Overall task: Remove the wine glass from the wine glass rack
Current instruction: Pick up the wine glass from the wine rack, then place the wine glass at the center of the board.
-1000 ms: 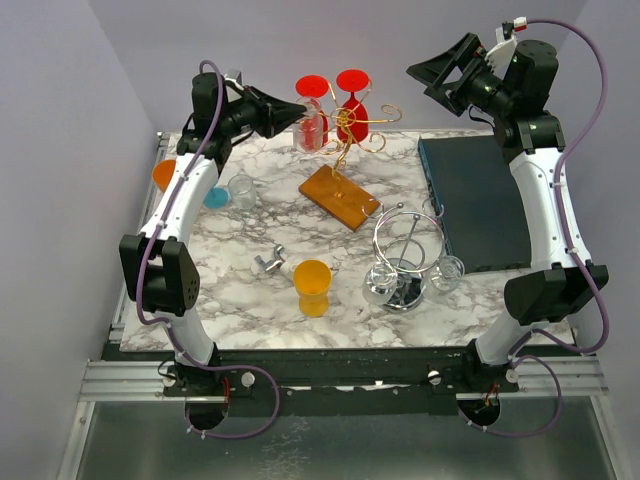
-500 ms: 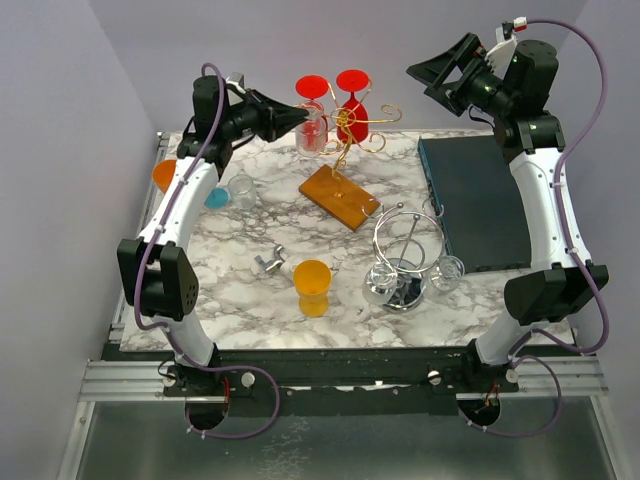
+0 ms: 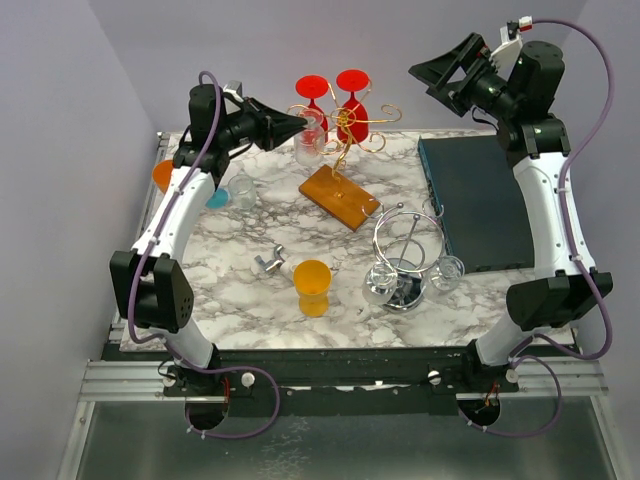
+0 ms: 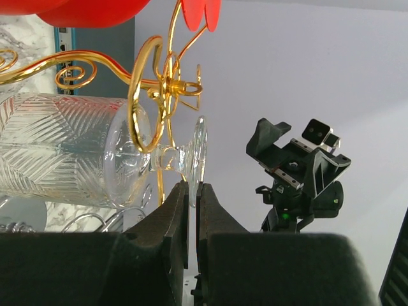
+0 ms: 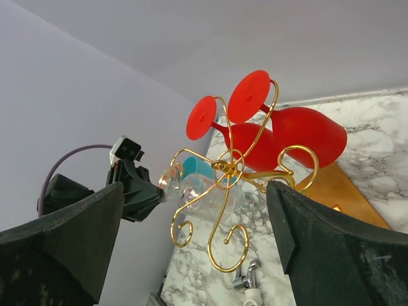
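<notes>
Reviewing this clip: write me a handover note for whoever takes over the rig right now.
Left hand: shut on the foot of the clear wine glass.
Right hand: open, empty, raised at the far right, facing the rack.
Things: the clear wine glass hangs by its stem in an arm of the gold rack, with the red glasses hanging next to it.
Done: grasp made.
Left: slide the stem out of the arm, probably toward the left arm's side, and carry the glass clear.

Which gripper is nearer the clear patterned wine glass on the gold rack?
Left. Left gripper pinches the wine glass by its foot; right gripper hangs open, well to its right.
</notes>
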`<action>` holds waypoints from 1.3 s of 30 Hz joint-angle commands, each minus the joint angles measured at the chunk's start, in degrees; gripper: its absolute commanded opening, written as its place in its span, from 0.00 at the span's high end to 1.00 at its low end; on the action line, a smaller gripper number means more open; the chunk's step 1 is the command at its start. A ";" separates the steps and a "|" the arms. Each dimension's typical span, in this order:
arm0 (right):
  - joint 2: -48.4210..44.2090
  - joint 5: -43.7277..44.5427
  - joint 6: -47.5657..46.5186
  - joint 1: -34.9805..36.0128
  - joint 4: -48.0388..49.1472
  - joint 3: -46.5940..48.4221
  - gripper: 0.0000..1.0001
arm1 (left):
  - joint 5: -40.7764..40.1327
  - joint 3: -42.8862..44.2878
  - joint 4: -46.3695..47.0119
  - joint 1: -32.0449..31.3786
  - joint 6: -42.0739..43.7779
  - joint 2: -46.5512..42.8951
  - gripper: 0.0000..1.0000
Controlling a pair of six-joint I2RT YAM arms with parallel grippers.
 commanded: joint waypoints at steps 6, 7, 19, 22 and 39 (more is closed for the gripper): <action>-2.48 0.06 -0.05 0.31 1.41 -2.48 0.00 | -0.65 -6.65 1.61 -0.42 1.64 -8.43 1.00; -2.58 -0.08 -0.04 0.32 1.52 -2.65 0.00 | -0.95 -7.54 1.44 -0.41 1.85 -9.29 1.00; -4.39 1.44 -0.74 2.56 1.16 -3.25 0.00 | -11.42 -9.72 -14.42 -0.28 10.36 -19.79 1.00; -4.33 2.37 -0.65 4.36 1.36 -2.64 0.00 | -12.79 -8.84 -16.52 -0.15 10.75 -21.70 1.00; -6.09 3.32 2.22 14.68 7.15 -5.50 0.00 | -10.58 4.33 -14.17 -0.15 2.73 -21.92 1.00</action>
